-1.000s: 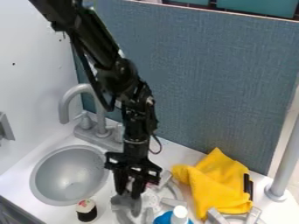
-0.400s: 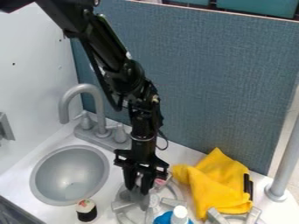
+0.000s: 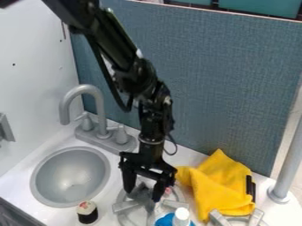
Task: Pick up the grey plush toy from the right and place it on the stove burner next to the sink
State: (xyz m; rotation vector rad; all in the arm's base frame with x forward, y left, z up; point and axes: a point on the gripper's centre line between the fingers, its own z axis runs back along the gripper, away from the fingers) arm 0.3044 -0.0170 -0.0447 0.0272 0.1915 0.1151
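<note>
Down over the burner: the gripper (image 3: 142, 195), hanging from the arm (image 3: 133, 75), which slants in from the top left.
Pincer: its two fingers stand spread, one to the left and one to the right, with a gap between them.
Grey piece (image 3: 140, 194): in that gap, above the burner (image 3: 125, 206); whether either finger touches it, I cannot tell.
Long axis of the grey piece: as far as it shows, aslant, from between the fingers down toward the lower right; its lower end blends with the grey burner, so which end is the front is unclear.
Pink spot (image 3: 168, 190): small, just beside the right-hand finger.
Bottle (image 3: 182, 214): blue with a white cap, at the bottom edge, in front of the burner's right side.
Yellow cloth (image 3: 221, 190): crumpled, right of the burner, one corner peaking upward, its lower edge by a second burner (image 3: 257, 217).
Black item (image 3: 251, 190): upright in the view, along the cloth's right edge.
Sushi roll (image 3: 87, 212): standing on the counter (image 3: 15, 187), left of the burner, pale top up, black band around its side.
Sink (image 3: 69, 176): round and grey, left of the gripper.
Faucet (image 3: 84, 90): behind the sink, spout curving left and down.
Post (image 3: 289, 161): grey, leaning slightly, at the right edge.
Panel (image 3: 206, 84): blue-grey, behind the counter.
</note>
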